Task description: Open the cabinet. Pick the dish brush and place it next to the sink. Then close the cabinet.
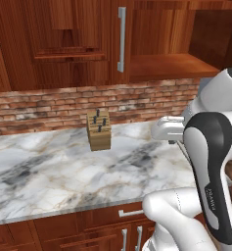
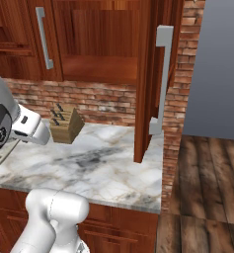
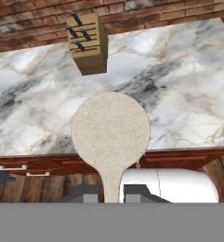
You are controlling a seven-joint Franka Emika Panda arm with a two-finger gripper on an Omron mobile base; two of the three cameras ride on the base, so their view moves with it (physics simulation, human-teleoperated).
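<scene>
I see the dish brush (image 3: 111,134), its round speckled head out ahead, with my tool (image 3: 112,193) clamped together on its handle above the marble table (image 3: 179,94). The cabinet (image 2: 101,39) stands open, and a knife block (image 3: 87,42) sits near the brick wall.

knife block (image 1: 99,130) — upright on marble counter (image 1: 49,171) (near brick backsplash (image 1: 39,108)) | wood floor (image 2: 207,188)

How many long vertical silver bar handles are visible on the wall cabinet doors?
2. One handle is on the closed left door; the other handle is on the open right door, which swings out over the counter.
</scene>
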